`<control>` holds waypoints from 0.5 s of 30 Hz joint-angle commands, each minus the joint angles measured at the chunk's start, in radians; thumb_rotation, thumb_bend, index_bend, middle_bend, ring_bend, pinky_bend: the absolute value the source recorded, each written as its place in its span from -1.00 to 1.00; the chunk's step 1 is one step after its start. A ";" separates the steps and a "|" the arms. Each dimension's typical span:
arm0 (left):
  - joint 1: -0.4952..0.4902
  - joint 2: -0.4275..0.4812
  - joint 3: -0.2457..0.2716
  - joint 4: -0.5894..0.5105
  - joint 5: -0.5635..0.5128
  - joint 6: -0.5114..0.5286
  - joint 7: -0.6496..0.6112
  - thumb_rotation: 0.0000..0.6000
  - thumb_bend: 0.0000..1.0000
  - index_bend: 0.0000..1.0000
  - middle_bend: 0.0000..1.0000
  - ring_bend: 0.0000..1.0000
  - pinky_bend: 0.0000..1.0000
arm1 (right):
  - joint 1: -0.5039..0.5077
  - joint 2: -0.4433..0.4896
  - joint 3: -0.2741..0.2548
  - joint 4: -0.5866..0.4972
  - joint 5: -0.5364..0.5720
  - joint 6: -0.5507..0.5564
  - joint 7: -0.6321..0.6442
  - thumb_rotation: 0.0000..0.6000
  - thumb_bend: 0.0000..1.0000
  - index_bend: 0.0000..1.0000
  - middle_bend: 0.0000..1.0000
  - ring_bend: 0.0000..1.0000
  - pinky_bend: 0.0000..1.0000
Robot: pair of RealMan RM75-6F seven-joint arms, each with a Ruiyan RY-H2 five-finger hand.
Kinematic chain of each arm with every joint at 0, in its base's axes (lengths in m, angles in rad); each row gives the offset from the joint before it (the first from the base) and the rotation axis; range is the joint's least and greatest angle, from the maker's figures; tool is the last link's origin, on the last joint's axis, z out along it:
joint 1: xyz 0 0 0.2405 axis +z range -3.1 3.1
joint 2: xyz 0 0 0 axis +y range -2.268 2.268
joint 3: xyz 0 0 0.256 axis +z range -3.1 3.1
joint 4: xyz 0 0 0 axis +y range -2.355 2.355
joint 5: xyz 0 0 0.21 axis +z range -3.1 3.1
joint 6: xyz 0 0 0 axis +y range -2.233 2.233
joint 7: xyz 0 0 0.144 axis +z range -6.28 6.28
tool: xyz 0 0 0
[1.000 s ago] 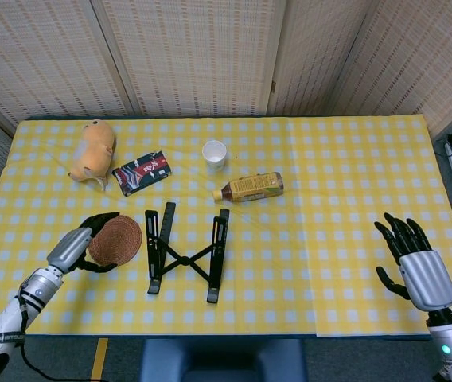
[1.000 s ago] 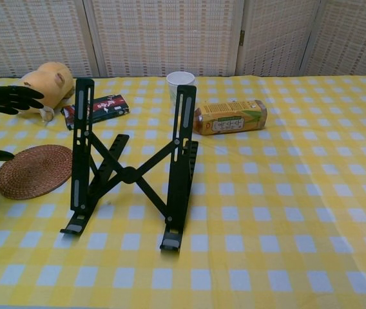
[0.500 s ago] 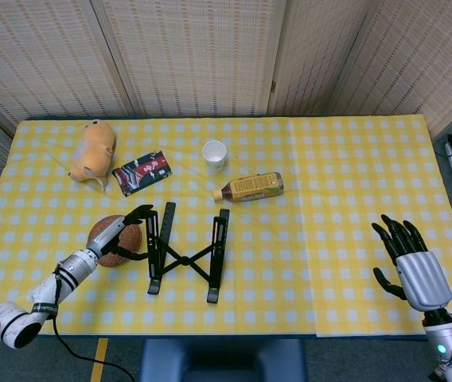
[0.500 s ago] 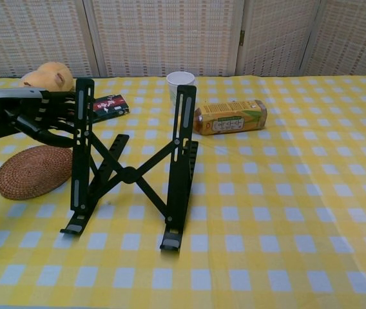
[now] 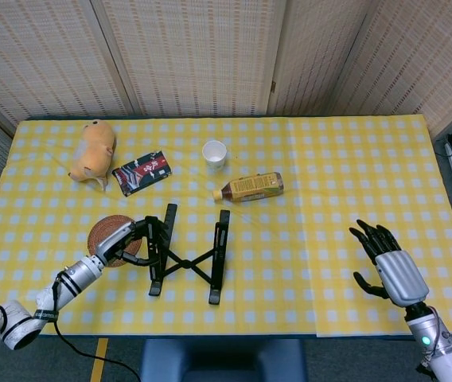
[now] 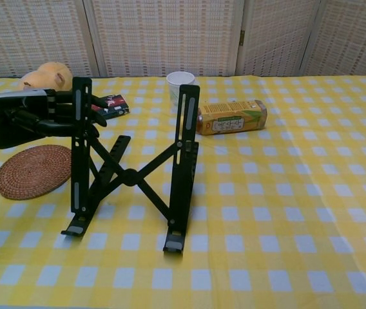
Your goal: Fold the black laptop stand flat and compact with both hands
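Black stand (image 5: 185, 255) sits unfolded near the front edge of the table (image 5: 329, 159), a bit left of centre, two slotted rails upright-ish w/ the X-brace between them. Left hand (image 5: 122, 239) is on the left rail (image 6: 80, 154): in chest view fingers (image 6: 60, 106) wrap the upper part from the outside, thumb side underneath, so it reads as gripping that rail, tho how firm I can't tell. Right hand (image 5: 385, 267) is well apart, near the front-right corner, fingers spread, holding nothing.

Step in hand, as I judge it: left has its hold, right needs to come in to the right rail (image 6: 184, 161).

How to do it well, imo:
- Keep left grip high but clear of the X-brace pivot so the links can scissor freely.
- Bring right hand in from the outside, same height as left, palm to rail; mismatched heights would twist the frame.
- Push rails toward each other evenly, parallel to the front edge; stand's feet may skid on the cloth, so squeeze, don't shove.
- Coaster (image 5: 107, 232) sits just beside the left hand, bottle (image 5: 250, 187) behind the right rail; keep the wrist high enough not to sweep either.
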 commanded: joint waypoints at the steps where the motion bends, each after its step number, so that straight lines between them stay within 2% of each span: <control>1: 0.017 0.009 0.038 -0.005 0.028 0.061 -0.004 1.00 -0.55 -0.31 -0.15 -0.17 -0.33 | 0.035 0.001 -0.007 -0.013 -0.016 -0.043 0.056 1.00 -0.21 -1.00 -0.95 -0.85 -1.00; 8: 0.038 0.045 0.086 -0.063 0.061 0.150 0.042 1.00 -0.55 -0.30 -0.15 -0.17 -0.33 | 0.130 -0.012 -0.018 -0.037 -0.065 -0.147 0.278 1.00 -0.21 -1.00 -0.90 -0.84 -1.00; 15: 0.047 0.067 0.123 -0.096 0.085 0.196 0.103 1.00 -0.55 -0.28 -0.14 -0.17 -0.33 | 0.256 -0.061 -0.049 -0.030 -0.147 -0.243 0.653 1.00 -0.21 -1.00 -0.85 -0.81 -1.00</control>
